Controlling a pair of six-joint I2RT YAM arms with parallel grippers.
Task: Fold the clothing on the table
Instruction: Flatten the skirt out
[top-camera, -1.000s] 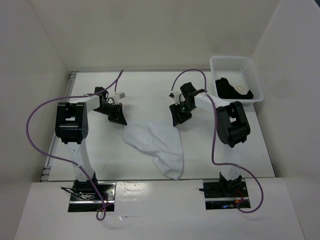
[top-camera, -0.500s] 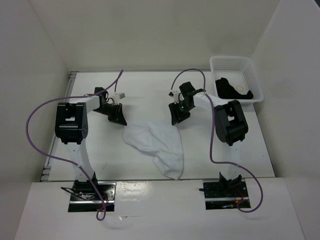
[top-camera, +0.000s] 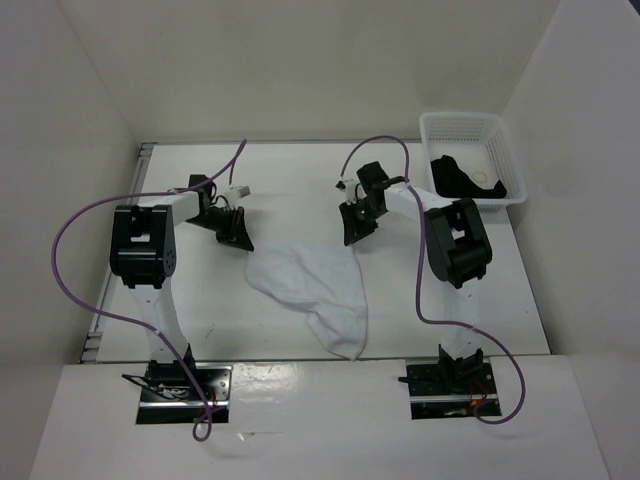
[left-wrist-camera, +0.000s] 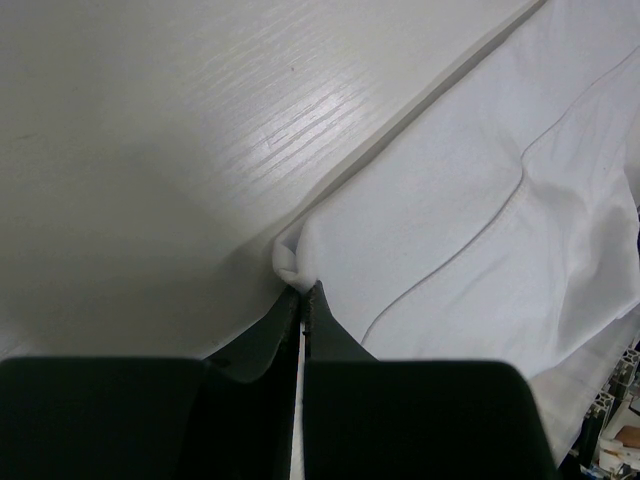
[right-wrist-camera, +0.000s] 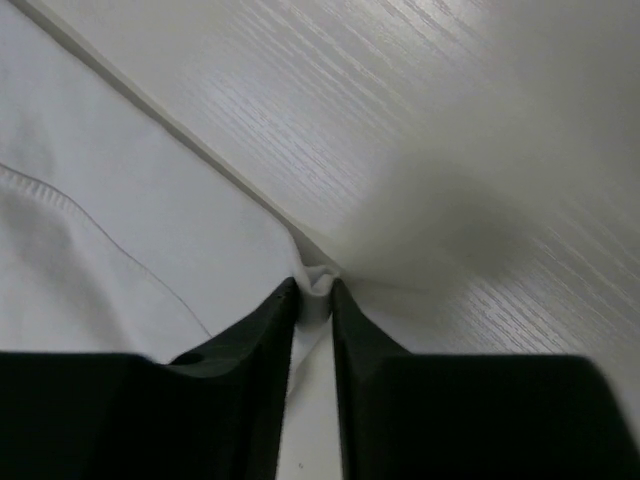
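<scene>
Broadly, the large flat white table (top-camera: 200, 310) fills the middle of the overhead frame, and the plain white, thin, slightly wrinkled clothing (top-camera: 315, 285) lies on it at centre, tapering toward the bottom of the frame, where it ends close to the near edge. Its upper edge runs roughly left to right, and the rest of the fabric hangs down the frame from it toward the arm bases. A white lattice plastic basket (top-camera: 440, 125) sits at the upper right and holds a crumpled black garment (top-camera: 455, 178), well apart from the work. The left gripper (top-camera: 240, 240) rests at the upper-left corner of the clothing. In its wrist view the jaws are pressed together with a small nub of white fabric pinched at their tips. The right gripper (top-camera: 355, 235) sits at the upper-right corner. Its wrist view shows the jaws standing narrowly apart with a pucker of the corner between the tips, though whether they clamp it firmly cannot be told. Each arm is therefore at its own corner, neither one nearer, and the whole body of the clothing lies on the base side of both jaws. The coming move probably turns on that: both corners raised together and carried down the frame over the fabric.
</scene>
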